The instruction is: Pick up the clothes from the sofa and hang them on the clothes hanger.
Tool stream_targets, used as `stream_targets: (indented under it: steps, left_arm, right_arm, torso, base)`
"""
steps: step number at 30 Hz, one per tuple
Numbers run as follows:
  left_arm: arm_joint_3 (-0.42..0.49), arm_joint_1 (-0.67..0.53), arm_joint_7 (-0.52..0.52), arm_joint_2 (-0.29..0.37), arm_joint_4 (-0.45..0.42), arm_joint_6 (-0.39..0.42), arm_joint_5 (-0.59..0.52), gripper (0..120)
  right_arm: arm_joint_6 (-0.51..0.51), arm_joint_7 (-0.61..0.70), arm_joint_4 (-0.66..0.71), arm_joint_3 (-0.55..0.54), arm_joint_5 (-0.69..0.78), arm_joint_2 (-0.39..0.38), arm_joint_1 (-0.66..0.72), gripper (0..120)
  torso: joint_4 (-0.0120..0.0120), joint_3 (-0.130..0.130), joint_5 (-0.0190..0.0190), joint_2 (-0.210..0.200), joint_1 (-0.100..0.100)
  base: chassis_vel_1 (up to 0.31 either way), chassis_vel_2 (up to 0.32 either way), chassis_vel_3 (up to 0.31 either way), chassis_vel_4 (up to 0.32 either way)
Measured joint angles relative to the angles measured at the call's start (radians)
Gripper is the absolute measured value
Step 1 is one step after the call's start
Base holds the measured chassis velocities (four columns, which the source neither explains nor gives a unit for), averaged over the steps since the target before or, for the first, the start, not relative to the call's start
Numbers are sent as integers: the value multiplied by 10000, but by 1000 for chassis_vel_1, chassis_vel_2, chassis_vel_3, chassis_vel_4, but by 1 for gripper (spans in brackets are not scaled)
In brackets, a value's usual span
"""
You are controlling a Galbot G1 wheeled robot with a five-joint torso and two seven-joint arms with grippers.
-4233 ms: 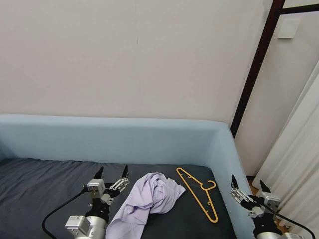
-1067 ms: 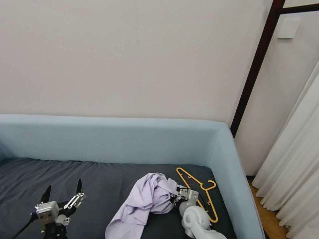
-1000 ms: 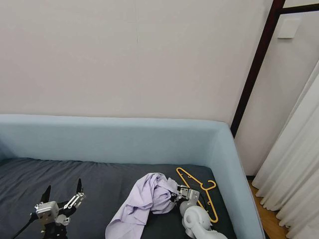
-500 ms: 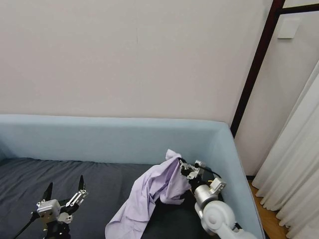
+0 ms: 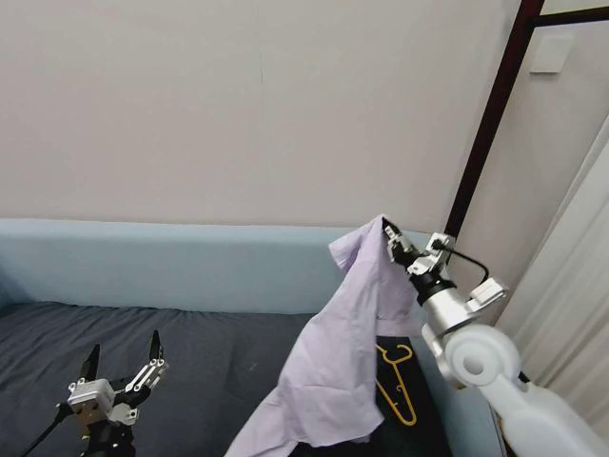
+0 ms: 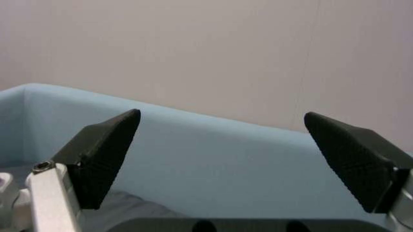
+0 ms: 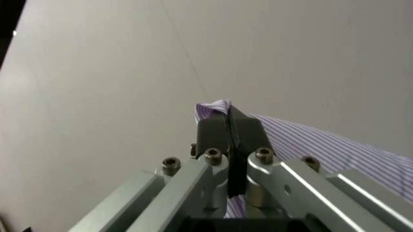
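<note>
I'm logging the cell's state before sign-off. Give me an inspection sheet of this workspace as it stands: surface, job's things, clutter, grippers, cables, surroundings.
Surface: sofa, light blue back and arm, dark seat cushion.
Job's things: lilac striped shirt hangs from the right gripper, its lower end down by the seat; orange hanger lies on the seat near the sofa's right arm, partly behind the shirt.
Clutter: nothing seen.
Grippers: right gripper shut on the shirt's top edge, raised above the sofa back; left gripper open, well above the seat, holding nothing.
Cables: black cable loops at the right wrist; left-arm cable trails low.
Surroundings: plain wall, dark post, white curtain.
</note>
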Motion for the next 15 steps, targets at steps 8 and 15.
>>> stream_targets:
  steps: [8, 15]
  left_arm:
    - [2, -53, 0, 126, 24, -1, -48, 100]
    - [5, -84, 0, 186, 40, -10, -75, 100]
  right_arm:
    - [45, -189, 446, 904, 1032, -908, 916, 0]
    - [159, -489, 356, 1203, 1242, -1365, 1466, 0]
  torso:
    - [0, 0, -1, 0, 0]
    - [0, 0, -2, 0, 0]
  base:
    - [0, 0, 0, 0]
    - [0, 0, 0, 0]
